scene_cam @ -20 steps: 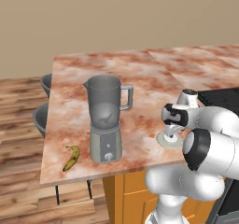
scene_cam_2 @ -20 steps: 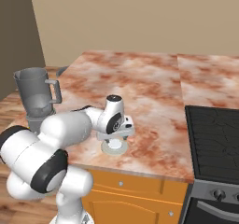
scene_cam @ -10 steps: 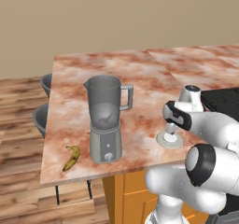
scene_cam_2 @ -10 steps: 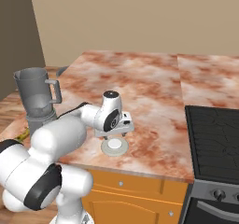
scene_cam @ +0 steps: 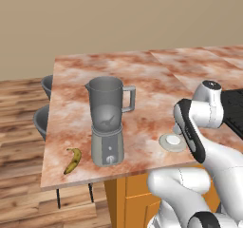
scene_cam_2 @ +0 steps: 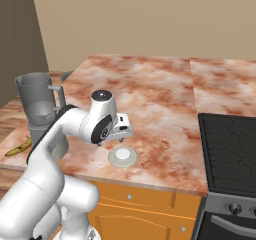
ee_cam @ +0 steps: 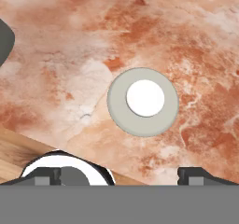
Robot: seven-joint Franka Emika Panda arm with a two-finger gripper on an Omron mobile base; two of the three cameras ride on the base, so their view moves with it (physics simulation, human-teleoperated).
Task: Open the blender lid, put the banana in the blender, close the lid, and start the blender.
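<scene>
Lid: I see the blender lid [ee_cam: 143, 101] lying flat on the marble counter [scene_cam: 152, 75], off the jar, right of the blender [scene_cam: 108, 120] | Hand: my gripper [scene_cam_2: 121, 132] hangs just above the lid, fingers spread wide, holding nothing | Banana: the banana [scene_cam: 72, 160] lies left of the blender base, near the counter's front edge

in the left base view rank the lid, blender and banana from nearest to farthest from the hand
1. Lid: on the counter right beside the hand, near the front edge.
2. Blender: further left, jar open.
3. Banana: farthest, left of the blender near the counter's front corner.
</scene>
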